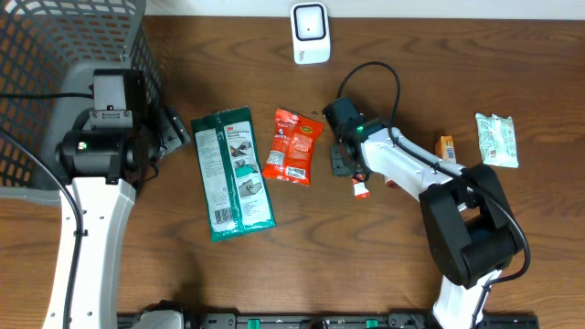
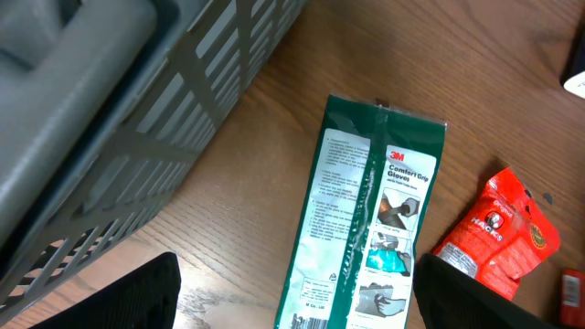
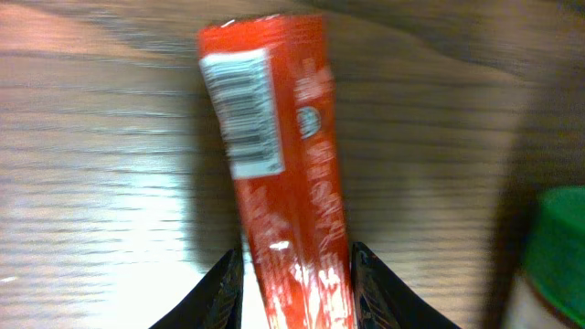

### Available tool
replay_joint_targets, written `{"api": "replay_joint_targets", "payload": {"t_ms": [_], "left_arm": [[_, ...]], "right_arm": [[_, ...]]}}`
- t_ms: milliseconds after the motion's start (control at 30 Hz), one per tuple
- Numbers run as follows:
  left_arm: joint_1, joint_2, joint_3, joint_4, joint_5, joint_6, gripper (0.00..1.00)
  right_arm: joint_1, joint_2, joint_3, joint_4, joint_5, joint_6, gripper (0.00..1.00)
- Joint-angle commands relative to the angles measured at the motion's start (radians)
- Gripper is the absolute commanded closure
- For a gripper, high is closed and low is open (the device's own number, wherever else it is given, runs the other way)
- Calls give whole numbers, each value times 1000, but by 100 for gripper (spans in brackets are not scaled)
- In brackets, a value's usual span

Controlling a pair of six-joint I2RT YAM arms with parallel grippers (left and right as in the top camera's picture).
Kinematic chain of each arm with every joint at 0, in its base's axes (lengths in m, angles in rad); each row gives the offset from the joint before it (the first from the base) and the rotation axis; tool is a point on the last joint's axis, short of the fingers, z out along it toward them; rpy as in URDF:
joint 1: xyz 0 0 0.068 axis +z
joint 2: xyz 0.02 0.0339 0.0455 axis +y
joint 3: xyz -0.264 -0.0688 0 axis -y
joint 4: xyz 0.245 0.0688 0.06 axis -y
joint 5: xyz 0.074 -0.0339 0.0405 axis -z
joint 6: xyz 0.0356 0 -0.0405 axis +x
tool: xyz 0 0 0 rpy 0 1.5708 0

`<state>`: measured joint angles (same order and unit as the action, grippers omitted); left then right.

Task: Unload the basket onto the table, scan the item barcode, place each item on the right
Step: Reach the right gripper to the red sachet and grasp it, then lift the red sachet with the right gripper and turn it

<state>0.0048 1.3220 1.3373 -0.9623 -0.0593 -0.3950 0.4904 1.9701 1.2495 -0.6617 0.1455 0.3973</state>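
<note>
Right end effector [image 3: 297,291] narrowed onto small red tube with white barcode label [image 3: 292,183], right of bench centre, long axis running straight out from fingers. White box scanner [image 1: 311,33] at far bench edge, beyond. Left end effector [image 2: 311,306] wide open, empty, farther off.

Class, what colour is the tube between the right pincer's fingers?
Red tube, white barcode label; right wrist view.

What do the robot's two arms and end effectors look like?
The left arm and right arm both have white links and bulky black joints with small green lights. Thin black cables loop off them. The end effector fingers are black.
</note>
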Motion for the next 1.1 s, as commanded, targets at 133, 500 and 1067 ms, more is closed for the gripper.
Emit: {"api": "replay_joint_targets", "payload": {"t_ms": [133, 500, 1067], "left_arm": [[5, 4, 4, -2, -24, 6, 18], [5, 4, 4, -2, -24, 6, 18], [5, 4, 4, -2, -24, 6, 18]], "right_arm": [[7, -5, -7, 33, -126, -40, 66], [8, -198, 85, -215, -126, -193, 42], [57, -195, -116, -106, 6, -205, 83]]}}
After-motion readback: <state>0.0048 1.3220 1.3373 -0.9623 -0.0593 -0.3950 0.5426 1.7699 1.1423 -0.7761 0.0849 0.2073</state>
